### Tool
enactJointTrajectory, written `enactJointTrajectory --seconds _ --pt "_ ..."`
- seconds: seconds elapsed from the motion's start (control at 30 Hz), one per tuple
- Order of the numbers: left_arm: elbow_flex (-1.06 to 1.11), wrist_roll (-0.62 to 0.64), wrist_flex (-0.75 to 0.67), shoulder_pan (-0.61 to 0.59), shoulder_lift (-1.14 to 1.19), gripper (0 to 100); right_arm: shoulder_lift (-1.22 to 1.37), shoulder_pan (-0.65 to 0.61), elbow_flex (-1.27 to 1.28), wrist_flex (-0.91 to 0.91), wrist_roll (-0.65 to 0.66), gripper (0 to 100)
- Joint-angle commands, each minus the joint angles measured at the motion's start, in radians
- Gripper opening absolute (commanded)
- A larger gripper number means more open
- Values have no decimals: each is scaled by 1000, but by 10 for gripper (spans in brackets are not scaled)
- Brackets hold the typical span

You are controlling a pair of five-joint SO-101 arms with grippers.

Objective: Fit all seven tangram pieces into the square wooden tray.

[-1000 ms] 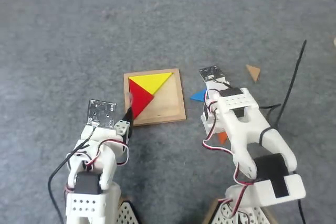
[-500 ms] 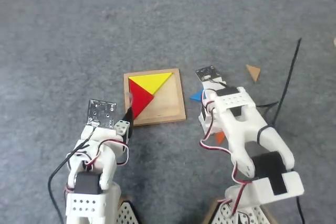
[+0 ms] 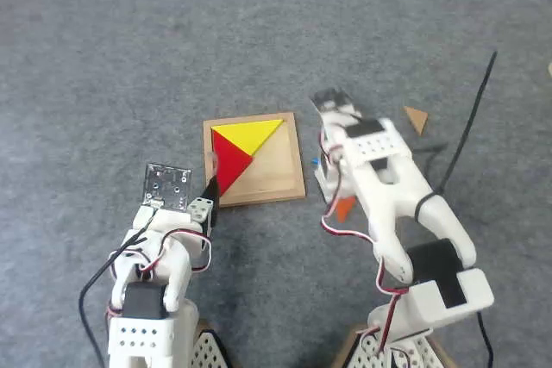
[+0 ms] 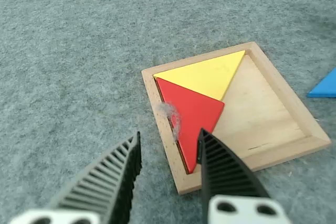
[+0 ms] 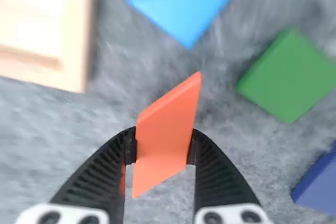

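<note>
tray (image 3: 298,157) right half free; yellow triangle (image 3: 246,134), red triangle (image 3: 229,164) block left

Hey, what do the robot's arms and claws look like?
Both the left arm and right arm are white plastic shells with black motor blocks and thin red, white and black wires looped outside. The left claw and right claw have black, ribbed fingers on white mounts.
</note>
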Motion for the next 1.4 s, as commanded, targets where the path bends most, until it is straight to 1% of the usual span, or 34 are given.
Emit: enactJointTrajectory --seconds 0.0,0.13,0.23,0.33,0.47,0.6,0.87,0.93,1.07,1.17,1.23,1.37 --pt "-5 3 5 5 -9 173 -4 -58 -227 70 -21 13" --pt "-5 3 3 5 -9 173 44 -110 -354 27 -26 11" --pt "-5 3 3 5 -11 173 148 -151 -436 -10 -38 9" --pt "-5 3 3 5 -11 173 282 -173 -568 -15 -126 7" --pt "-5 3 3 5 -11 173 452 -176 -755 -8 -193 7" --pt "-5 3 3 5 -11 173 590 -176 -919 70 -255 7" --pt "-5 3 3 5 -12 173 782 -171 -1157 186 -258 10" --pt "-5 3 3 5 -12 173 808 -170 -1200 216 -256 32" --pt "-5 3 3 5 -12 173 834 -173 -1274 283 -256 146" --pt "-5 3 3 5 -12 173 834 -177 -1301 328 -256 210" --pt "-5 3 3 5 -12 173 834 -177 -1309 340 -256 230" --pt "-5 3 3 5 -12 173 834 -176 -1310 338 -256 232"
